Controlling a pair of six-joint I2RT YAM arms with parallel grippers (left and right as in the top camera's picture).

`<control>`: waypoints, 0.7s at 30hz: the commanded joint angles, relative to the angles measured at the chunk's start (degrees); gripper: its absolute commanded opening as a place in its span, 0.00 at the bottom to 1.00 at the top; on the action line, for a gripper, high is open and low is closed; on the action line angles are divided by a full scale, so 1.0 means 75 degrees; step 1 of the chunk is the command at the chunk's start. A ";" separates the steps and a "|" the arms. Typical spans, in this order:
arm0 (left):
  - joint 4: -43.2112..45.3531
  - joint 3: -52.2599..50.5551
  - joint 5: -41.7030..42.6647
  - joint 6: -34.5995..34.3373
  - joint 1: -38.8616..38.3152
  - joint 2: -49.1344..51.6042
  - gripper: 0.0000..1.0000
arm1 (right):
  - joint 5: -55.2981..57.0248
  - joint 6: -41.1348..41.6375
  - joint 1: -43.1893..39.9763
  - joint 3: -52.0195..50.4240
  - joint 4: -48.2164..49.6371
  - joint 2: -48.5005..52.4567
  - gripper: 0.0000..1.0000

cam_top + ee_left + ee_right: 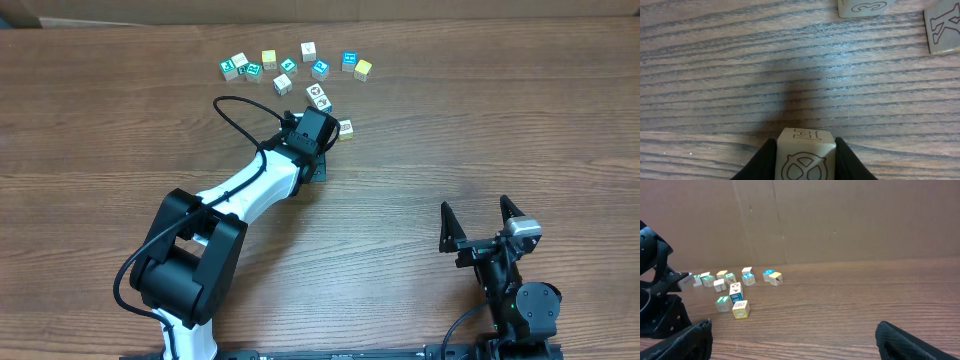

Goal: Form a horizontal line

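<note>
Overhead: scattered blocks [290, 65] at upper centre, left gripper [318, 105] among them; right gripper [478, 212] at lower right, fingers spread wide. Left wrist: 2 black fingers [760, 160] clamp 1 lettered block [805, 155] at bottom centre. Right wrist: blocks sit left of centre.

The desk [90, 130] is matt wood-grain, finely ridged. The held block [805, 150] is smooth and pale, possibly painted wood. The left pincer [805, 161] has matt black fingers [759, 165].
</note>
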 commanded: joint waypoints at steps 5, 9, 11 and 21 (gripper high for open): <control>-0.0003 -0.0070 -0.0154 0.0140 -0.0073 0.0114 0.37 | -0.0050 -0.0032 -0.0026 -0.0079 0.0041 -0.0085 1.00; -0.0003 -0.0070 -0.0128 0.0140 -0.0073 0.0114 0.39 | -0.0050 -0.0032 -0.0026 -0.0079 0.0041 -0.0085 1.00; -0.0003 -0.0070 -0.0128 0.0140 -0.0073 0.0114 0.39 | -0.0050 -0.0032 -0.0026 -0.0079 0.0041 -0.0085 1.00; -0.0003 -0.0070 -0.0128 0.0137 -0.0073 0.0114 0.41 | -0.0050 -0.0032 -0.0026 -0.0079 0.0041 -0.0085 1.00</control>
